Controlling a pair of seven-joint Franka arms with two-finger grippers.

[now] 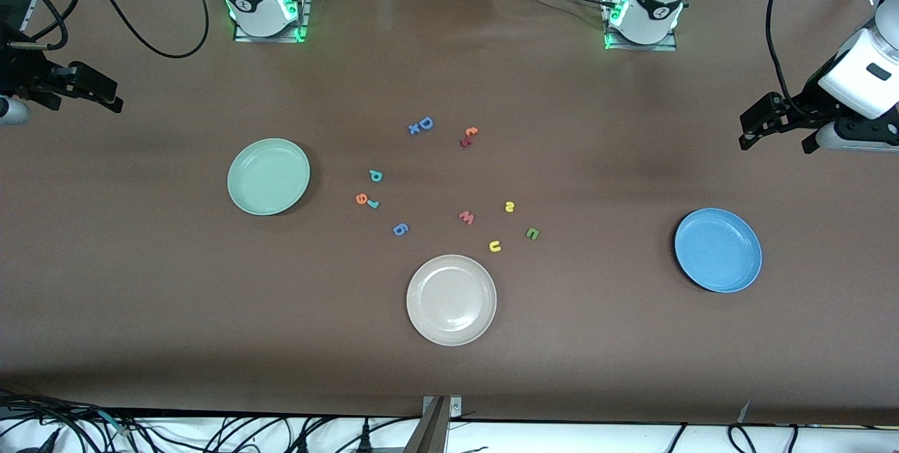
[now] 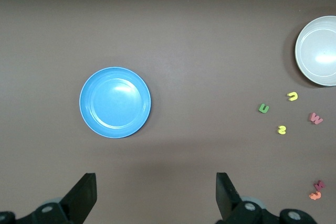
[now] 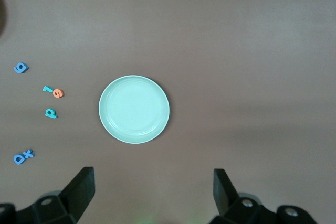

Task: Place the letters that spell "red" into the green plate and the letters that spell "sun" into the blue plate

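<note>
While all three plates lie bare, no step is begun: the left gripper and right gripper hang open and empty at the bench ends. The orange "e", beside the green plate, could be gripped first; the yellow "u" lies well apart from the blue plate.

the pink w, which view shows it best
The front view: the pink w lies in full among the letters, just farther from the camera than the cream-white plate. The left wrist view catches it small at the picture's edge. The right wrist view does not show it.
</note>
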